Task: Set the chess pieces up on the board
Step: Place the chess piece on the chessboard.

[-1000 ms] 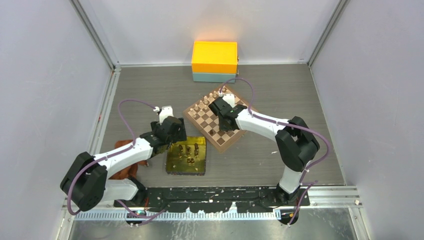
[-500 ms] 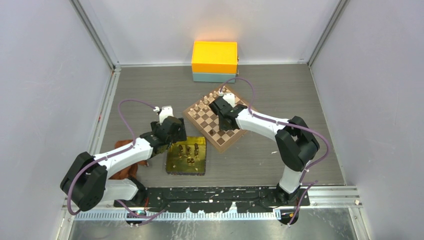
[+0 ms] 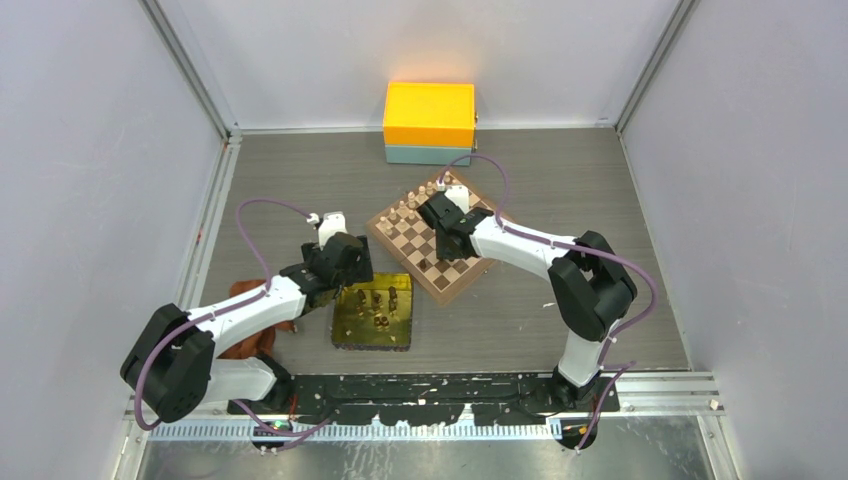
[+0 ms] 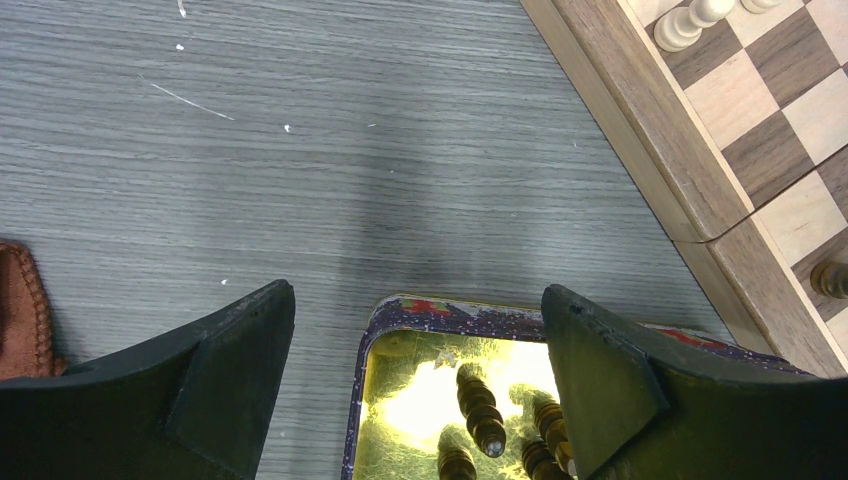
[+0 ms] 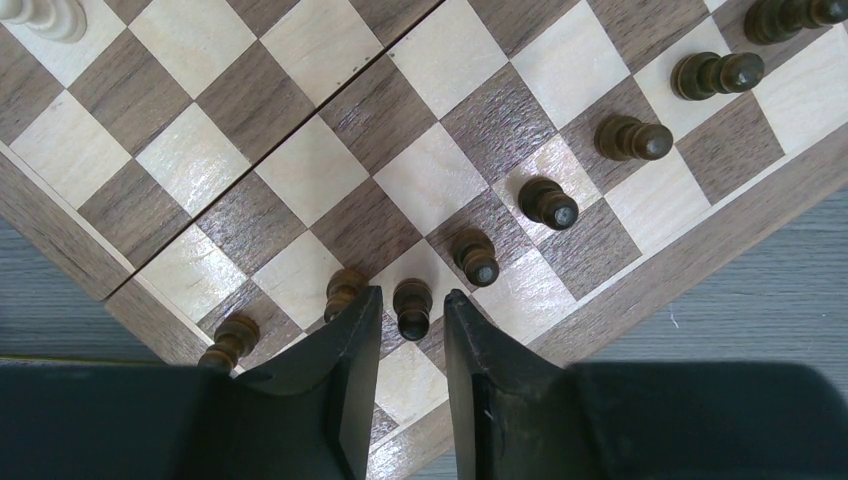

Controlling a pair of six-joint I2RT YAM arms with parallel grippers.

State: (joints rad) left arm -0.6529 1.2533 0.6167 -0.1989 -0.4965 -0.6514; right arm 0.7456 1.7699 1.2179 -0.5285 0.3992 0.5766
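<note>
My right pincer [image 5: 410, 300] just let go, jaws now slack around a dark pawn [image 5: 412, 312] standing at 6 o'clock on the board [image 5: 300, 170], so that one's placed, while my left pincer [image 4: 417, 295] gapes wide over the tray [image 4: 450, 312].

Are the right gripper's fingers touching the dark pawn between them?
Apart. The right wrist view shows slivers of board on either side of the dark pawn, separating it from the fingers of the right gripper.

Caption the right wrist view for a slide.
Right hand open around one dark pawn standing in the row of chess pieces on the board.
</note>
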